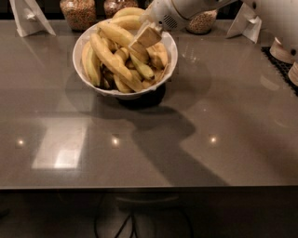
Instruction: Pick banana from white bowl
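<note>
The white bowl (pixel 84 51) stands at the back middle of the grey table, heaped with several bananas. The long yellow banana (pixel 111 60) lies diagonally across the pile from upper left to lower right. My gripper (pixel 145 38) reaches in from the upper right on a white arm. Its tan fingers (pixel 148 36) point down and left into the bowl, a little above the top of the pile just right of the long banana's upper half. Shorter bananas lie under and beside the fingers.
Glass jars of grains (pixel 78 12) stand behind the bowl, another jar (pixel 201 22) at the back right. White folded stands (pixel 29 17) sit at the back left and back right (pixel 246 23). White dishes (pixel 283 50) on a dark mat sit at the right edge.
</note>
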{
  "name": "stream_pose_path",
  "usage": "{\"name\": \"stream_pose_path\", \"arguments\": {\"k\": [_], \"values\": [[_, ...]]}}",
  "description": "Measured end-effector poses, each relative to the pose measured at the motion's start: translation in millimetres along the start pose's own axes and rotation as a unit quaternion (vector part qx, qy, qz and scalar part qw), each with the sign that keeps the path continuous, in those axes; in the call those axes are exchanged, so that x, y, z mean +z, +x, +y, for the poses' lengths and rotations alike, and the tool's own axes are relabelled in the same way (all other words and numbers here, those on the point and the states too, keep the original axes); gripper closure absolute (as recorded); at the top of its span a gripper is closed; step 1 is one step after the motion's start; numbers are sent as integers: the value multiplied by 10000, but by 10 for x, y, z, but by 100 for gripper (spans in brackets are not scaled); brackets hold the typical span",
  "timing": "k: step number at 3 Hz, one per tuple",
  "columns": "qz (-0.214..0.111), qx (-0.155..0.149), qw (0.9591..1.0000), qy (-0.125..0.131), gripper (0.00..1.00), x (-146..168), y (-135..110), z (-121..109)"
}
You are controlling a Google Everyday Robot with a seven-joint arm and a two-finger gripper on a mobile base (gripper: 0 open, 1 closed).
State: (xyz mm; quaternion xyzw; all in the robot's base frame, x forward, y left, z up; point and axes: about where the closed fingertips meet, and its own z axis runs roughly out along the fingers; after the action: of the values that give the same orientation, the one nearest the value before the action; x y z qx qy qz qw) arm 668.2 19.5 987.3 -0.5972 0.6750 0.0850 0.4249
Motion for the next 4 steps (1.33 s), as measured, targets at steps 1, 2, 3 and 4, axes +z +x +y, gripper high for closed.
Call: {"name": "stream_pose_path", "arguments": {"k": [1, 2, 3, 4], "values": [[-99, 21, 9999, -139, 37, 137, -119, 11], [-165, 58, 9995, -251, 40, 259, -205, 30], [-193, 107, 9992, -337, 46, 367, -249, 46], [-200, 158, 9988, -415, 55, 465, -255, 70]]}}
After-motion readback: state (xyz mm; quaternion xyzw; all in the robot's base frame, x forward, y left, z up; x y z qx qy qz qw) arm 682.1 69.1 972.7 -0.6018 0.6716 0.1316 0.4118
